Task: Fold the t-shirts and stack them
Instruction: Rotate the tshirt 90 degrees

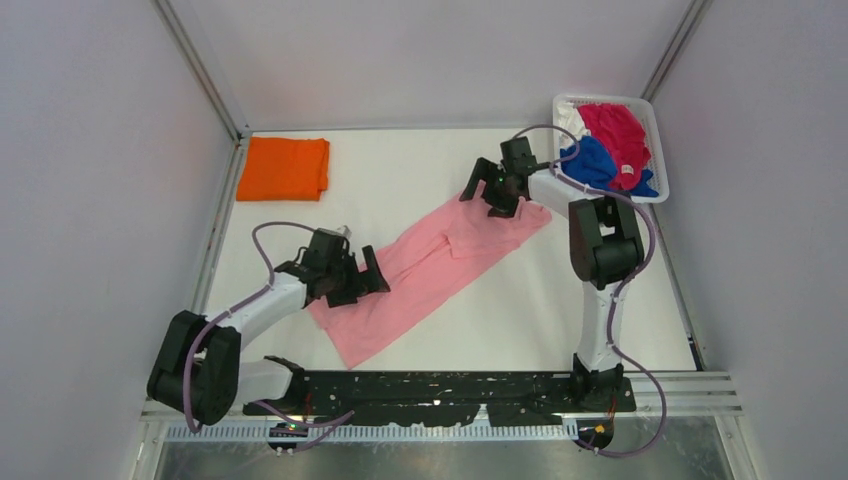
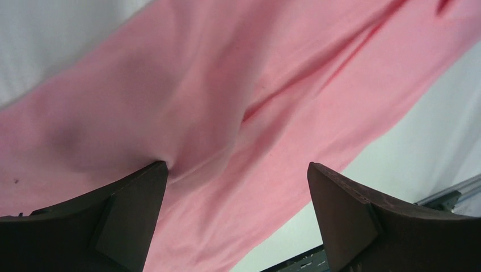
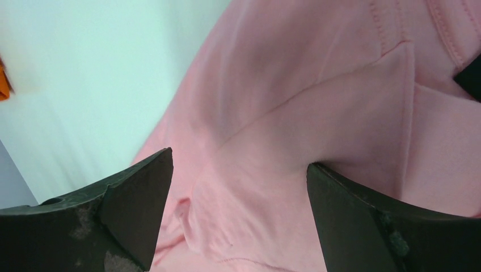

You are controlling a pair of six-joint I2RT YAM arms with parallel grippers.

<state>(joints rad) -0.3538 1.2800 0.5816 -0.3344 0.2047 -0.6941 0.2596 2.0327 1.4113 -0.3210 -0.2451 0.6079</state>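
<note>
A light pink t-shirt lies stretched diagonally across the table, from near left to far right. My left gripper is open over its lower left part; the cloth fills the left wrist view and one finger presses into it. My right gripper is open over the shirt's far right end, near the collar and sleeve seams. A folded orange shirt lies at the far left. Royal blue, magenta-red and white shirts lie bunched in the basket.
A white mesh basket stands at the far right by the wall. White walls with metal posts close in the table on three sides. The black base rail runs along the near edge.
</note>
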